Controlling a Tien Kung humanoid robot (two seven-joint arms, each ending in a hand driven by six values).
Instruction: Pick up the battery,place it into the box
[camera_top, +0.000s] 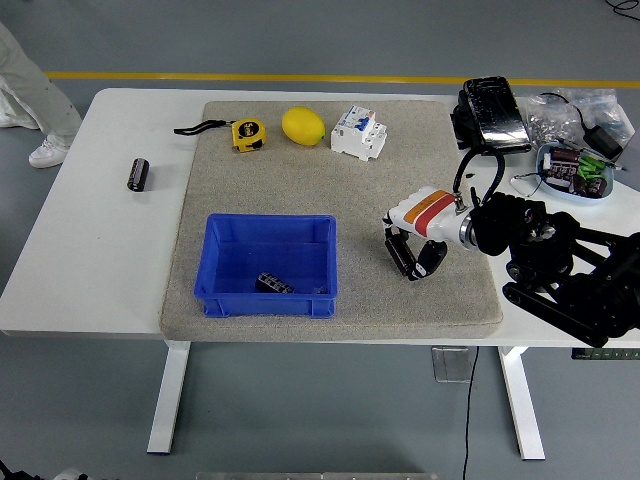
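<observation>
A white table (100, 260) on a grey floor carries a grey mat (330, 180). On the mat, right of the blue box (266, 266), the right hand (412, 245) clenches a black battery (401, 254).

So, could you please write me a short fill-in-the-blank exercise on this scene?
1. The right hand is shut on a ____.
2. The blue box already holds one ____.
3. The lemon lies between the tape measure and the ____.
4. Another battery lies off the mat, to its ____.

Missing words: battery; battery; breaker; left
</observation>
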